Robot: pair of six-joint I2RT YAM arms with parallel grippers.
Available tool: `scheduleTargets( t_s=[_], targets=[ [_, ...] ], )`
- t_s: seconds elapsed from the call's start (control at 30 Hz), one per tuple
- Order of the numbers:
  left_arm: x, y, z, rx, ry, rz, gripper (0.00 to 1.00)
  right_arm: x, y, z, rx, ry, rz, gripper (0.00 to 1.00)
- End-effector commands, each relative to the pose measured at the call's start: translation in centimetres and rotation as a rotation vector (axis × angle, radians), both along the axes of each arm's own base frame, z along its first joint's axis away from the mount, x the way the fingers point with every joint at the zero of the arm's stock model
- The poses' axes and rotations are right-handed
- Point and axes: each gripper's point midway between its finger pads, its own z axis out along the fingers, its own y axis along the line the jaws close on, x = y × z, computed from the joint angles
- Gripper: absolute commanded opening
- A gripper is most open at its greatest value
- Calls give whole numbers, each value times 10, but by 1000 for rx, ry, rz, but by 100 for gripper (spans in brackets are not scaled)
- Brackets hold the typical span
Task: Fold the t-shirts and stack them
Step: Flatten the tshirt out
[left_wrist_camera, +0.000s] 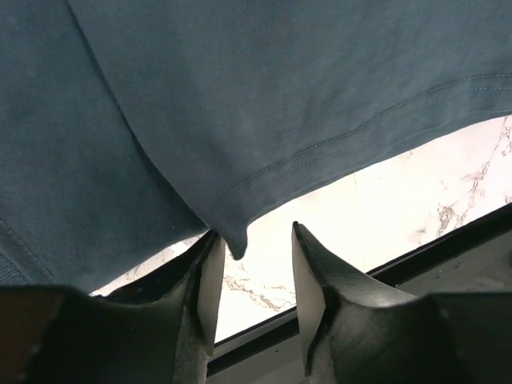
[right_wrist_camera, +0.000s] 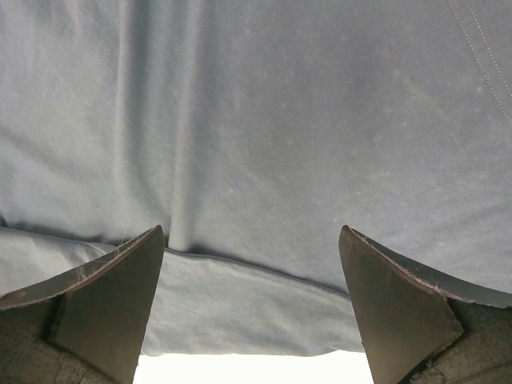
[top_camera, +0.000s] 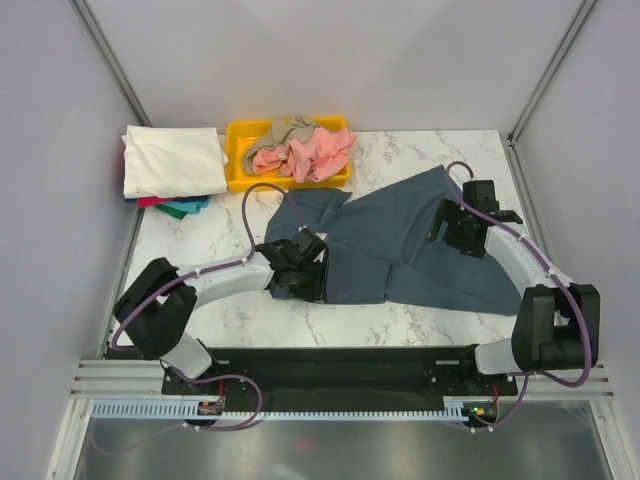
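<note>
Here, the limp shirt likely handles best by its hem corner; left tool and right tool both gape.

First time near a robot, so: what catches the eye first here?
A large dark slate-blue cotton t-shirt sprawls across the white marble table, the left arm and right arm reaching over it, the left jaws parted at a hem corner. Behind it, a yellow plastic bin holds crumpled salmon-pink and tan shirts, and a folded cream-white shirt tops a stack at the back left.
</note>
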Motion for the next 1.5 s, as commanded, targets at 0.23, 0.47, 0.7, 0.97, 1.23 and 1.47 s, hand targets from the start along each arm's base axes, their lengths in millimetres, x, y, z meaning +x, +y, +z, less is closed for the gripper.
scheduleTargets(
  t_s=[0.23, 0.47, 0.7, 0.97, 1.23, 1.47],
  targets=[
    [10, -11, 6, -12, -36, -5, 28, 6, -3, 2, -22, -29, 3, 98],
    [14, -3, 6, 35, -70, -1, 2, 5, -2, -1, -16, -24, 5, 98],
    [4, -1, 69, -53, -173, 5, 2, 5, -1, 2, -8, -35, 5, 98],
    [-71, 11, 127, -231, -133, 19, 2, 9, 8, 5, 38, -57, 27, 98],
    [-181, 16, 106, -367, 129, 80, 2, 10, 21, 15, 99, -96, 69, 98],
    [-217, 9, 104, -335, 324, 40, 2, 15, 92, 62, 298, -291, 303, 98]
  ],
)
